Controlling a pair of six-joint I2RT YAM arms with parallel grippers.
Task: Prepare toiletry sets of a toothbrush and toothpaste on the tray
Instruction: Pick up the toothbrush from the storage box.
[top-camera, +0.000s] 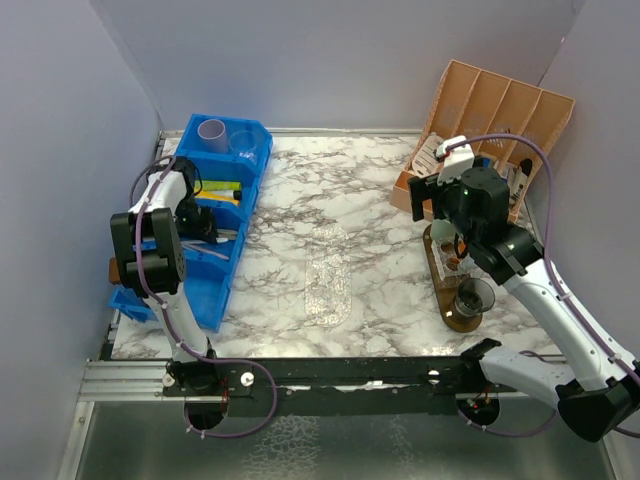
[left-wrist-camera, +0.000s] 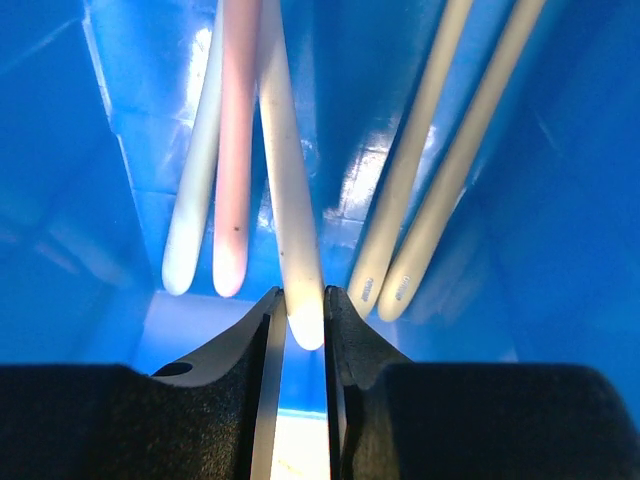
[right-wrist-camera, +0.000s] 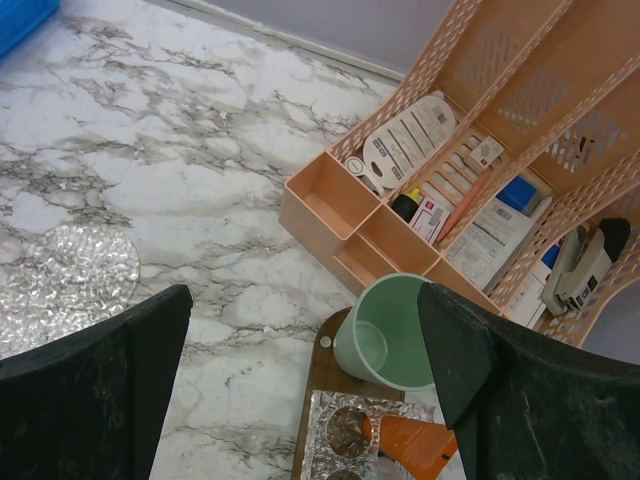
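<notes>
Five toothbrushes (left-wrist-camera: 420, 180) lie in the blue bin (left-wrist-camera: 100, 150). Left gripper (left-wrist-camera: 303, 305) pinched nearly closed on the white toothbrush (left-wrist-camera: 285, 180), at its end. Right gripper (right-wrist-camera: 305, 320) spread wide, holding nothing, above the mint cup (right-wrist-camera: 385, 335) on the tray (right-wrist-camera: 315, 390).

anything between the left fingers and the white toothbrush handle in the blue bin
Nothing visible: the left fingers pinch the end of the white toothbrush handle. The pink handle lies beside it, not across.
</notes>
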